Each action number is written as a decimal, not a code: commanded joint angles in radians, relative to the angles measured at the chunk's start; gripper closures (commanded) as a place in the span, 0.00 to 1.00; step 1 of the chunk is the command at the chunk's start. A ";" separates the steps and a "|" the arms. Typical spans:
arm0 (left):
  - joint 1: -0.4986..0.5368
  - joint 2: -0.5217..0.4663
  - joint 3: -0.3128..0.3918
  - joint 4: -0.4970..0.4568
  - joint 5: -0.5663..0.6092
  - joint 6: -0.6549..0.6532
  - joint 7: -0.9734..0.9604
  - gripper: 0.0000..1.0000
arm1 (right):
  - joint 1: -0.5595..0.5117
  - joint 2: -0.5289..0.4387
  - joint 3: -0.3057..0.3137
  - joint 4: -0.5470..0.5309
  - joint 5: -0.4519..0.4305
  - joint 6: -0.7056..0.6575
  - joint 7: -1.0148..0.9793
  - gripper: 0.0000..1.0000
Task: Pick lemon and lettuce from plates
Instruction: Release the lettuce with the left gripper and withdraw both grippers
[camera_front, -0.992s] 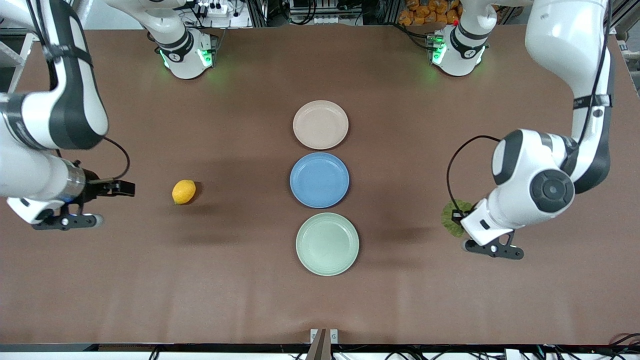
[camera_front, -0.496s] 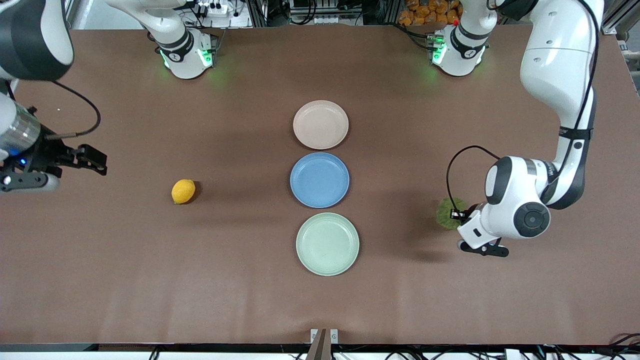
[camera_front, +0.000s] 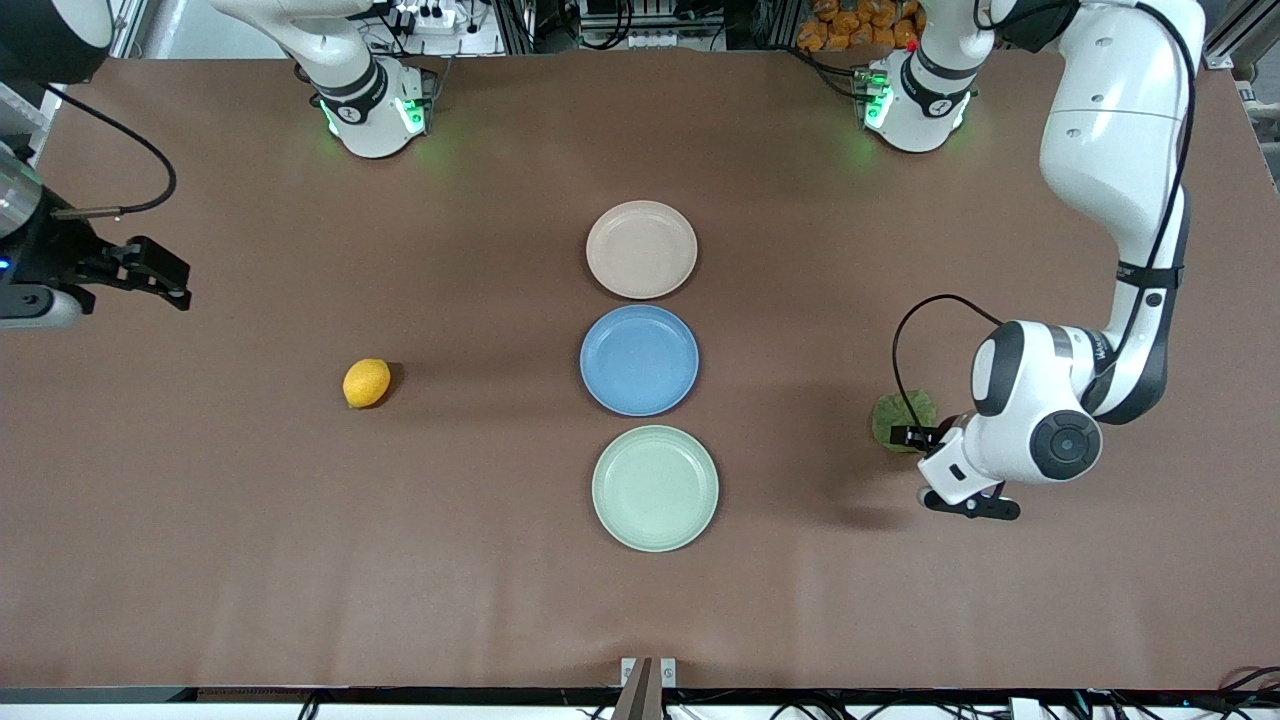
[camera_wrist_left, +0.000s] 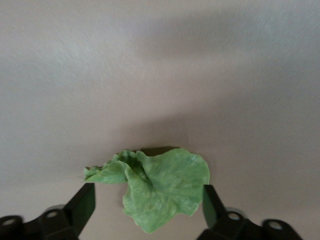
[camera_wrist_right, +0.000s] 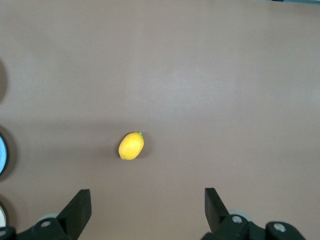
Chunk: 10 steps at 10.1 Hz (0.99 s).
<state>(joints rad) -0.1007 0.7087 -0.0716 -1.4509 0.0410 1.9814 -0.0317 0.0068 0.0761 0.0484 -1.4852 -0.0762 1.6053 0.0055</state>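
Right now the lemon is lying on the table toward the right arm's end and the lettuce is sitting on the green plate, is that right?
Not quite. The lemon is as you say, but the lettuce lies on the bare table toward the left arm's end, under the open left claw; the green plate holds nothing. The front view shows it.

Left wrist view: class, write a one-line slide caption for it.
Open left gripper low over a wrinkled green lettuce leaf lying on the brown table, fingers either side.

**Lettuce leaf between the left gripper's spread fingers**

You see a wrinkled pale-green lettuce leaf (camera_wrist_left: 162, 187) lying on the plain brown table surface (camera_wrist_left: 160, 75). The left gripper (camera_wrist_left: 148, 212) sits low over it, its black fingers (camera_wrist_left: 82, 207) parted on either side, neither clearly touching it.
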 joint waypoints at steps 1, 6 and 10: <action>0.001 -0.133 0.019 -0.009 -0.001 -0.032 0.007 0.00 | -0.014 0.005 0.005 0.026 -0.008 0.001 0.002 0.00; 0.015 -0.429 0.027 -0.002 0.039 -0.246 -0.034 0.00 | 0.018 0.002 0.013 0.042 -0.008 -0.045 0.045 0.00; 0.027 -0.584 0.013 -0.023 0.039 -0.394 -0.074 0.00 | 0.009 -0.009 0.013 0.040 -0.001 -0.042 0.033 0.00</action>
<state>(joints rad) -0.0811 0.1942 -0.0472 -1.4262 0.0702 1.6053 -0.0831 0.0210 0.0765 0.0555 -1.4509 -0.0762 1.5718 0.0280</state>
